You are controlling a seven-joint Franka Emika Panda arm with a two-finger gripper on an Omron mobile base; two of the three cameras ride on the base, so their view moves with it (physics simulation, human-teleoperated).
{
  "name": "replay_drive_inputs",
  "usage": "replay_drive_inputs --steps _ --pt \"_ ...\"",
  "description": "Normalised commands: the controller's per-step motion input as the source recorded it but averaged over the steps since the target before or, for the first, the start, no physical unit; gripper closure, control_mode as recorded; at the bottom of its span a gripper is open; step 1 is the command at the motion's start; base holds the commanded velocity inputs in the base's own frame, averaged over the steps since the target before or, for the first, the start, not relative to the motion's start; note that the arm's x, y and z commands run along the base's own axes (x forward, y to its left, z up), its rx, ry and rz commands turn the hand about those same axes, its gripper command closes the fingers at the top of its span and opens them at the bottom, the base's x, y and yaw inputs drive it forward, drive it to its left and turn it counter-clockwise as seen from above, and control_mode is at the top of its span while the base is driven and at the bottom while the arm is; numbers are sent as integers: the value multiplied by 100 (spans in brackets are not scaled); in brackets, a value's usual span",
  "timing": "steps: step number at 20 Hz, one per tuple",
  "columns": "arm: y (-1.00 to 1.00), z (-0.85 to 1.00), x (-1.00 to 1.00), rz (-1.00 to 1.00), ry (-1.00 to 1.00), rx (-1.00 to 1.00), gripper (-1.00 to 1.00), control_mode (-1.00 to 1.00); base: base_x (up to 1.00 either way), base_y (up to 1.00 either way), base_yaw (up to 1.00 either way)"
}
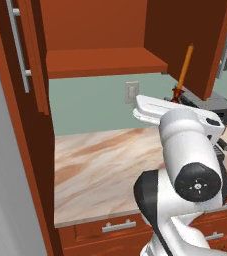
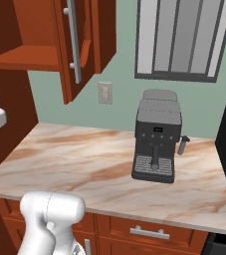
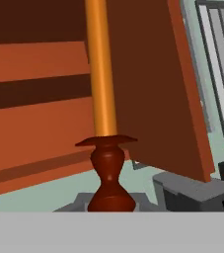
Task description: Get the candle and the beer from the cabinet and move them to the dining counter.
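Candle (image 3: 101,74) first: it stands upright directly ahead of our gripper, its dark holder base sitting right at the fingertips. Our jaws read as drawn together on that base, though the fingers themselves are hidden, so we judge the grip rather than see it. In the left base view the candle (image 1: 185,66) rises just beyond the hand, in front of the open cabinet (image 1: 105,62) door and clear of the shelf, held in the air below and outside the cabinet.

To carry it well, we judge that we should keep the hand level so the taper stays vertical, back away from the door edge beside it, and turn slowly toward the dining counter.

The hand view gives us the holder's shape and the door close alongside. The left base view gives the candle's height above the countertop (image 1: 105,165). The right base view adds the coffee machine (image 2: 157,137) further along.
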Motion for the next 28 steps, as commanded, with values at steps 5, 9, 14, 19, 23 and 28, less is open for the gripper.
replay_drive_inputs --steps 5,9,14,19,23,28 --pt "0 -27 -82 4 7 -2 100 -100 0 0 0" --pt "0 -11 -21 1 1 -1 100 -100 0 0 0" --pt "0 -1 0 0 0 0 100 -100 0 0 0" --pt "0 -4 -10 0 0 0 100 -100 0 0 0" --pt "0 -8 -14 0 0 0 100 100 -51 0 0" --pt "0 0 0 0 0 0 100 100 -74 12 14"
